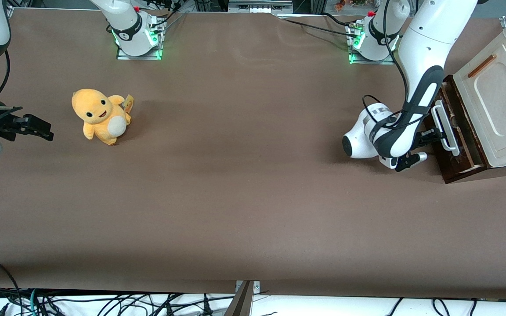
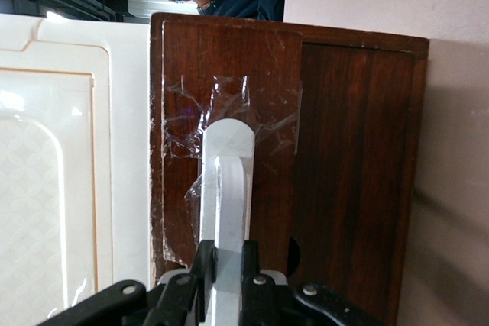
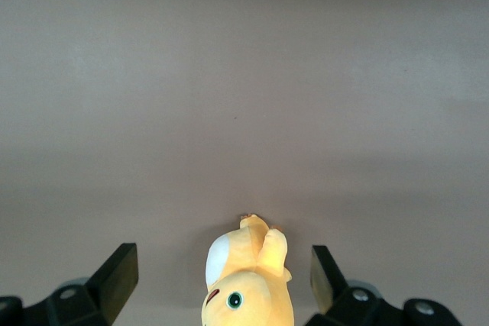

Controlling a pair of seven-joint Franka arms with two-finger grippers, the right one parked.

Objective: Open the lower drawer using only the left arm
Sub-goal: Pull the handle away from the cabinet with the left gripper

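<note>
Now one gripper (image 2: pixel 226 280), fingers (image 2: pixel 203 269) clamped on lower drawer's (image 2: pixel 336 150) one white handle (image 2: pixel 227 188); one plush toy (image 1: pixel 99 115).

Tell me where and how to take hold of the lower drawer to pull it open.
Grip the white bar handle on the lower drawer, coming straight at its front. The bar stands off the dark wood, so fingers fit either side. The claw is already shut on it.
</note>
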